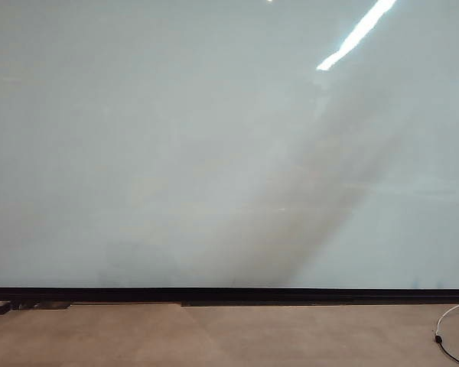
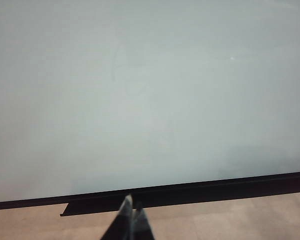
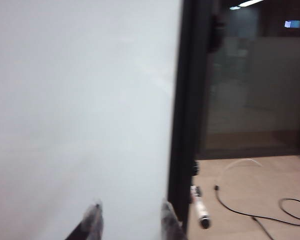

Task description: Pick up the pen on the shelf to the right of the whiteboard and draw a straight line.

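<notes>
A big pale whiteboard (image 1: 214, 145) fills the exterior view, glossy, with a bright ceiling light reflected near its upper right and a thin black strip (image 1: 229, 293) along its lower edge. Below it lies a beige floor (image 1: 214, 336), where a white cable (image 1: 451, 317) curls in at the far right. No stroke shows on the board, and neither arm appears in this view.

In the left wrist view, the left gripper (image 2: 132, 210) points at the board's lower edge, its two fingertips pressed together with nothing between them.

In the right wrist view, the right gripper (image 3: 130, 215) faces the board's right edge, its fingers spread apart and holding nothing. Just beyond the dark frame (image 3: 182, 125) of the board, the pen (image 3: 200, 209) lies low beside that frame, white with a dark tip, apart from the gripper. A thin black cable (image 3: 250, 212) trails over the floor next to it, and a dim glass-walled room lies behind.
</notes>
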You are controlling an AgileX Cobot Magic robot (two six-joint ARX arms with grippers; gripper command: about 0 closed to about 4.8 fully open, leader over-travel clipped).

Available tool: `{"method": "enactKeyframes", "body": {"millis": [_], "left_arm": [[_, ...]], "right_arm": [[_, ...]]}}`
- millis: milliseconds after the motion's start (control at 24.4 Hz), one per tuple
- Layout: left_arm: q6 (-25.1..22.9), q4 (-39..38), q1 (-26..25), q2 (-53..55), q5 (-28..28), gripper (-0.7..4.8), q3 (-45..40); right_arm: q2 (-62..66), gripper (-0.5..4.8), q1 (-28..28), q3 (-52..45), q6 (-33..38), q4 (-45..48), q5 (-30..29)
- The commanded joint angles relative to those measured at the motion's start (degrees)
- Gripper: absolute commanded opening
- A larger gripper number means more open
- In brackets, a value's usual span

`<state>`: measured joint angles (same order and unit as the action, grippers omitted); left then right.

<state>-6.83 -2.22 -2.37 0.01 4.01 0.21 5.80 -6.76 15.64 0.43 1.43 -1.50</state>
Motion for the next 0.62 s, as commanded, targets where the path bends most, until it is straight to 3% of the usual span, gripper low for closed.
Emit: {"method": "enactKeyframes", "body": {"millis": [41, 205, 287, 369, 451, 574, 616], "left_arm": [[-0.09, 0.59, 0.02, 0.0, 0.09, -0.05, 0.2], [-0.09, 0.59, 0.02, 0.0, 0.07, -0.05, 0.2], [-0.07, 0.59, 0.02, 0.0, 0.09, -0.05, 0.2], [-0.09, 0.57, 0.0, 0.0, 0.09, -0.05, 0.2], [-0.07, 0.57, 0.02, 0.0, 0.07, -0.05, 0.2], [-0.07, 0.57, 0.04, 0.0, 0.07, -0.05, 0.2], [-0.07, 0.57, 0.04, 0.0, 0.07, -0.05, 0.2]], "right_arm": [[4.37, 1.49, -6.16, 2.25, 0.17, 0.13, -9.53], [16.83, 1.5, -20.61, 4.5, -0.44, 4.46, -25.88], [19.17, 1.53, -20.94, 4.52, -1.92, 10.45, -21.59], [22.49, 1.53, -21.27, 5.14, -7.43, 14.8, -22.84], [27.56, 1.55, -23.61, 6.82, -6.8, 15.45, -23.87], [35.32, 2.14, -27.93, 7.98, -3.48, 20.7, -27.1], [38.93, 2.14, -30.25, 8.15, -1.33, 24.74, -30.62]]}}
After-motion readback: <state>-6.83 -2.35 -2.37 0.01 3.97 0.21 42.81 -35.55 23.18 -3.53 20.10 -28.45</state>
